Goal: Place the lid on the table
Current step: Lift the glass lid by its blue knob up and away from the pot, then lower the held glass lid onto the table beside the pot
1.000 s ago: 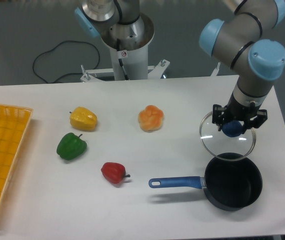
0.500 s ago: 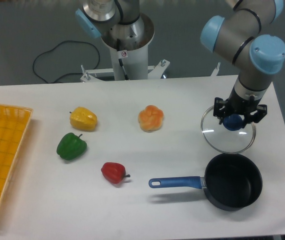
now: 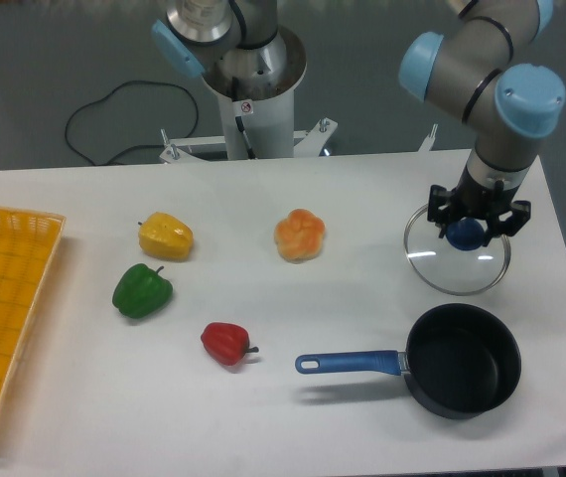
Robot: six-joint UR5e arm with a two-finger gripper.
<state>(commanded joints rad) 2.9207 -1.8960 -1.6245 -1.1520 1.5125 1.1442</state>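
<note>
Clear glass with a thin metal rim makes up the round lid (image 3: 457,260), which is held just behind the black saucepan with the blue handle (image 3: 461,360), toward the robot base, its near rim close to the pan's far rim but apart from it. The black two-finger pincer (image 3: 466,233) of the grey arm with pale blue joints is pinched on the lid's blue centre knob, one finger on each side of it. Whether the lid's rim touches the large white rectangular bench (image 3: 293,397) or hangs above it cannot be told from this view. The saucepan stands upright and uncovered, its handle pointing left toward a small red bell pepper (image 3: 226,343). Farther left of the saucepan lie a green bell pepper (image 3: 142,290) and, behind that, a yellow bell pepper (image 3: 166,236). An orange bell pepper (image 3: 300,235) lies to the left of the lid, well apart from it. A yellow mesh basket (image 3: 1,308) takes the bench's left end, far from the saucepan.
</note>
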